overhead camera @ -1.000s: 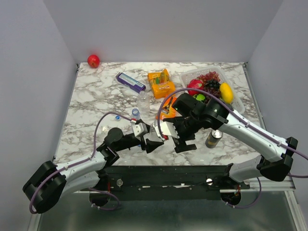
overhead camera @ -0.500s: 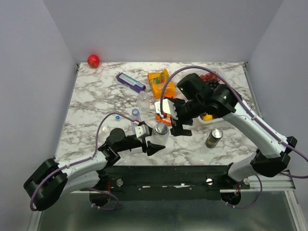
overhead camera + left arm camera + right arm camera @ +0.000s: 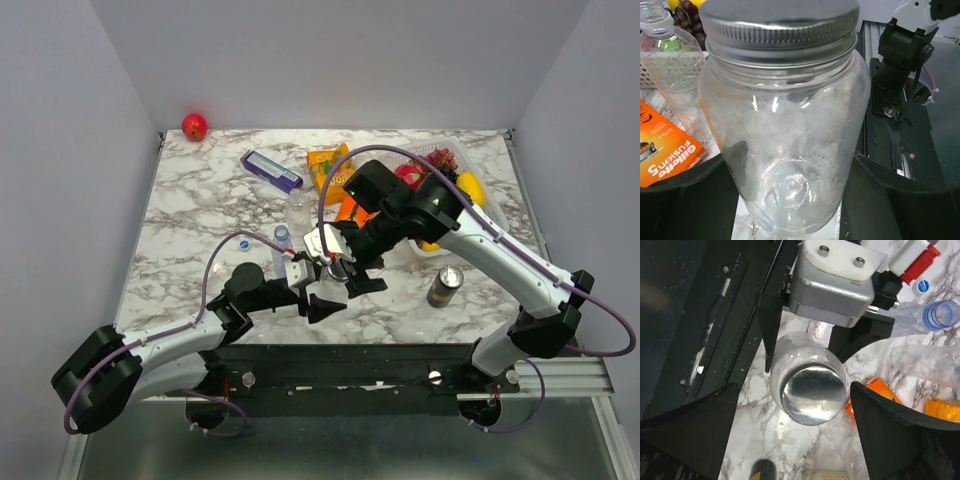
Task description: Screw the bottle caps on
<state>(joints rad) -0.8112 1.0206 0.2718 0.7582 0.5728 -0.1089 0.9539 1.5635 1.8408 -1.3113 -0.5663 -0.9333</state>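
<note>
Well, my left gripper (image 3: 318, 287) is clamped around the body of a clear jar (image 3: 785, 135), and my right gripper (image 3: 794, 387) hangs over its metal lid (image 3: 812, 395) with both fingers spread wide, one on each side and neither touching. The worry is the closing. If I squeeze off-centre, one finger meets the lid first and pushes the jar sideways in the hold. The wall looks smooth, so I judge a hard twist could spin the whole jar instead of turning the lid. I cannot tell from here whether the lid sits square on its threads; if it is crooked, turning would jam it. Meanwhile the slim bottles wait uncapped. One open-necked bottle (image 3: 940, 315) shows at the upper right of the right wrist view, just beyond my left gripper, with a blue cap (image 3: 924, 286) on the tabletop (image 3: 200, 200) near it. A wide swing of either arm could topple that bottle or flick the cap away.
</note>
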